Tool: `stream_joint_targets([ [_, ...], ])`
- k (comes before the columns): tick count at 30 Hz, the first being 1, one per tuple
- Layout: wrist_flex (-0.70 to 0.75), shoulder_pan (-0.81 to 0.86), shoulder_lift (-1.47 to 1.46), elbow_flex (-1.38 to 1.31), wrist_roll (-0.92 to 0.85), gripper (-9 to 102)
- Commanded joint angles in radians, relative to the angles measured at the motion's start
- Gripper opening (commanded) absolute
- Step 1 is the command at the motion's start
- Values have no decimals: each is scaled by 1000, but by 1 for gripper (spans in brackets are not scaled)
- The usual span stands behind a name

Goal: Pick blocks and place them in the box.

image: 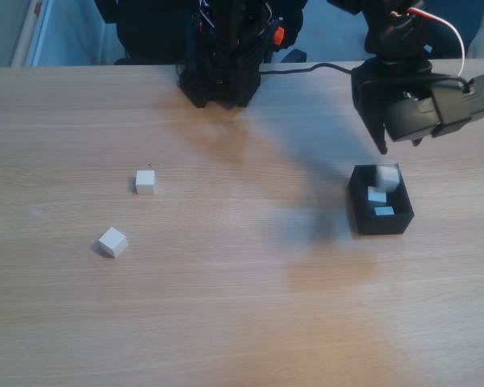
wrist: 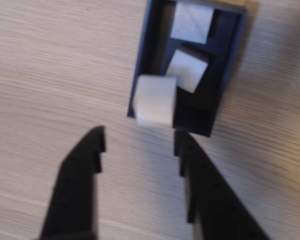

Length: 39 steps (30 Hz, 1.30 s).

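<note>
My gripper hangs open just above the far side of the black box at the table's right. In the wrist view the gripper holds nothing between its fingers. A blurred white block is at the box's far end, free of the fingers; in the wrist view this block overlaps the near rim of the box. Two more blocks lie inside the box, and the wrist view shows them too. Two blocks rest on the table at the left.
The arm's black base stands at the back centre of the wooden table, with a cable running right from it. The black camera housing juts out beside the gripper.
</note>
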Motion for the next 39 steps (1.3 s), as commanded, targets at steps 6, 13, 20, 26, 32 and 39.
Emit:
stream_joint_targets([
  [6, 60, 118, 75, 26, -9, 12],
  [13, 67, 402, 262, 325, -186, 0],
  [20, 51, 776, 377, 566, -485, 3],
  [26, -34, 994, 385, 621, -621, 7],
  [32, -141, 1117, 377, 661, -788, 12],
  [39, -198, 1213, 347, 690, -896, 19],
])
